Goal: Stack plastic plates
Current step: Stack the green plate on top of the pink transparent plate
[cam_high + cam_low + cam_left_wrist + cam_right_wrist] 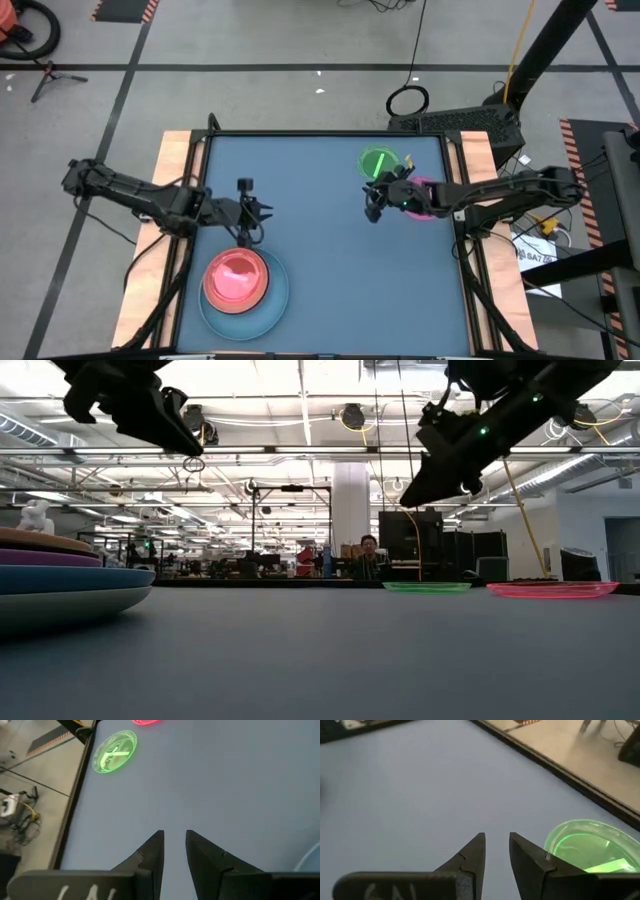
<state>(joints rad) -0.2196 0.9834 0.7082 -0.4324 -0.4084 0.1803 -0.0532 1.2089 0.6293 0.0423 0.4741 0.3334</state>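
A stack of plates (240,285) rests near the table's near-left corner. A large light-blue plate is at the bottom, an orange one sits on it, and a pink one is on top. In the low view the stack (60,575) shows several rims. A small green plate (378,162) lies flat at the far right. A small pink plate (428,200) lies beside it, partly under the right arm. My left gripper (258,213) hovers above the table just beyond the stack, narrowly open and empty. My right gripper (372,208) hovers left of the pink plate, narrowly open and empty.
Wooden strips (175,160) run along the table's left and right sides. The blue tabletop (320,260) lies bare between the stack and the two small plates. Both grippers hang well above the surface in the low view. A person (370,550) sits far behind the table.
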